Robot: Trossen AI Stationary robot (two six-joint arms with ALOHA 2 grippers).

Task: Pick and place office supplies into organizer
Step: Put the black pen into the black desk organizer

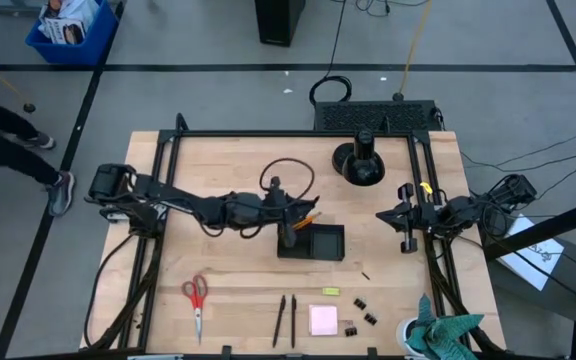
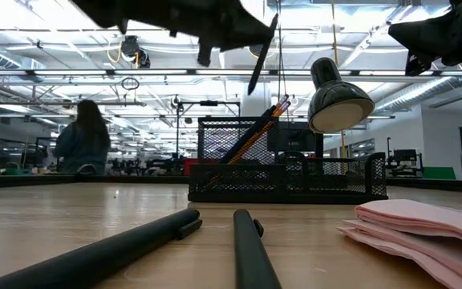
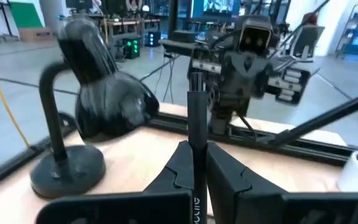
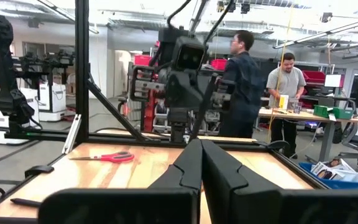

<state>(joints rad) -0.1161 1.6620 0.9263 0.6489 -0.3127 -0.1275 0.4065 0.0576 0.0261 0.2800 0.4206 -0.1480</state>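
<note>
Organizer (image 1: pixel 313 243) at table centre, two pencils (image 1: pixel 306 217) inside, left gripper (image 1: pixel 286 228) above its left end | low: dark pen (image 2: pixel 262 50) hangs slanted over organizer (image 2: pixel 287 177); two pens on table in front | left wrist: fingers (image 3: pixel 179 168) clamped on pen (image 3: pixel 196 127) | right wrist: right gripper (image 4: pixel 201 163) closed, empty; scissors (image 4: pixel 104 157) on table beyond.

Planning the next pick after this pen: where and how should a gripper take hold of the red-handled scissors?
The red-handled scissors lie flat near the table's front left, handles toward the table's middle, closed blades pointing at the front edge. Probably best to come straight down and pinch across the narrow blades just below the pivot, fingers either side; the looped handles are wider. The left gripper, shut on a pen, is nearer.
</note>
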